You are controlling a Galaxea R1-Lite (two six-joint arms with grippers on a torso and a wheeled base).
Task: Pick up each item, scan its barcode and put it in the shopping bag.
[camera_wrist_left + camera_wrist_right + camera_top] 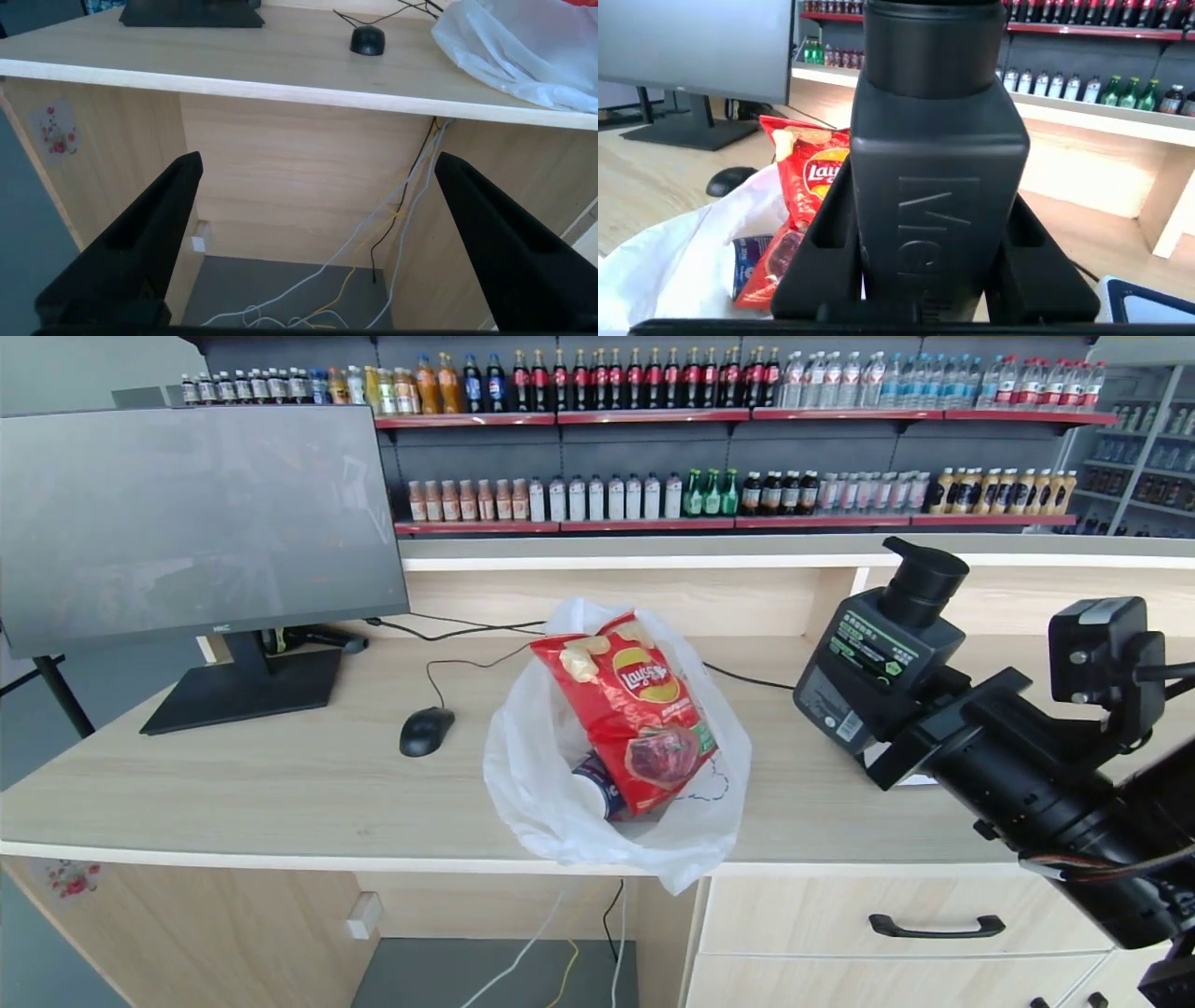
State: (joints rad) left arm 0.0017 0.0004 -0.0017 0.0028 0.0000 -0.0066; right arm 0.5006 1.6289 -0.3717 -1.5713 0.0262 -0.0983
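Here the right tool (901, 733) was clamped on a black bottle (873, 658), held tilted over the bench (280, 775) to the right of the white shopping bag (532, 784). That bag sat near the bench's front edge with a red chip packet (639, 709) standing in it beside a small blue-and-white container (597, 789). The left tool (318, 168) hung with its fingers wide apart, below the bench's front edge.

Left gripper (318, 168) hangs low with fingers spread wide; right gripper (929, 215) is raised, fingers clamping a black bottle (878, 658).
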